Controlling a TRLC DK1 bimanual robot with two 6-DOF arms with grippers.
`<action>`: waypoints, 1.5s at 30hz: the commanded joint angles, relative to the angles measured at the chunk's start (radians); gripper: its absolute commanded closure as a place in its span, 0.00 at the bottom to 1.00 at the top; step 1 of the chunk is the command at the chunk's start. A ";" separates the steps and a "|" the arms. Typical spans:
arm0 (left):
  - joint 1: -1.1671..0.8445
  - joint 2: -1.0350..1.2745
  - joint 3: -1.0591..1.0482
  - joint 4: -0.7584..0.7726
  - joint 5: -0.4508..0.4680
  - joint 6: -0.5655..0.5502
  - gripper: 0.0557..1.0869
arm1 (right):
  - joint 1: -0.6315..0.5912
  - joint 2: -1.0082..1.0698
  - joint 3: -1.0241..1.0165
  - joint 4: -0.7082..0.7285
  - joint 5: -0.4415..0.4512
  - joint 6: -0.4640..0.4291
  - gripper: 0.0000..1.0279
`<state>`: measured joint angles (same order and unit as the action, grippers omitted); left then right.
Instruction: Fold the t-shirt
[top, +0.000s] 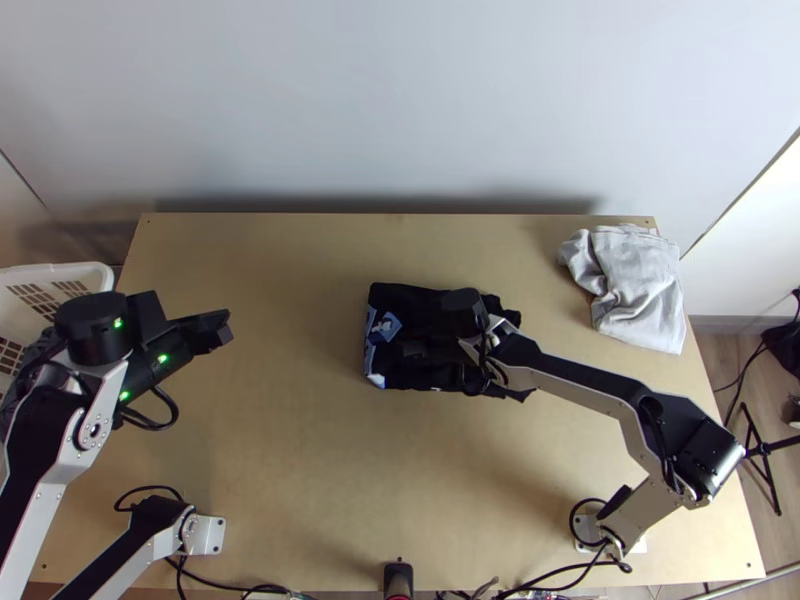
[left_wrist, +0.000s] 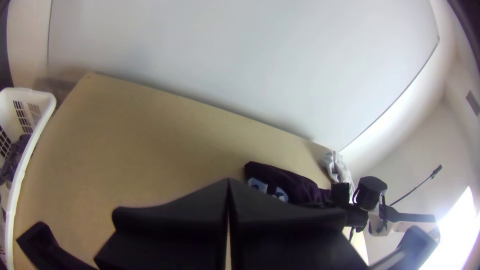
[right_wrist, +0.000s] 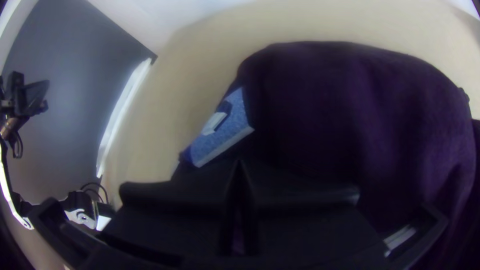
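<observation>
Top view, one dark t-shirt (top: 408, 301), one left claw (top: 222, 328) pressed together, one right claw (top: 412, 349), can't tell its state

In the top view, the right gripper (top: 414, 348) and its arm (top: 575, 375) cover part of the t-shirt (top: 405, 300); black against black, the fingertips' outline is indistinct. Whether cloth is pinched between them cannot be determined. In the left wrist view, the left gripper (top: 221, 330) blocks part of the shirt. The right wrist view's edge crops the shirt. The white basket (top: 90, 269) is cut off at the top view's left edge; its dark contents (left_wrist: 18, 154) are unidentifiable. The black stand (top: 762, 450) is cropped at the right.
</observation>
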<state>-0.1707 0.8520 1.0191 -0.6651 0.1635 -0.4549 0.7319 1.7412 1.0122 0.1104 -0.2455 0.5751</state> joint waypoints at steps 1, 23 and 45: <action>0.025 -0.031 -0.033 -0.002 -0.005 0.030 0.96 | -0.003 0.018 -0.063 0.087 0.037 -0.026 0.97; 0.111 -0.108 -0.088 -0.021 -0.018 0.061 0.96 | -0.229 -0.523 -0.501 0.080 0.071 -0.158 0.97; 0.158 -0.157 -0.123 -0.010 -0.018 0.062 0.96 | -0.086 -0.865 -0.388 -0.143 0.115 -0.302 0.97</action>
<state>-0.0326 0.7410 0.9375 -0.6731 0.1452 -0.3954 0.5068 0.8997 0.5613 0.0002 -0.1707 0.3000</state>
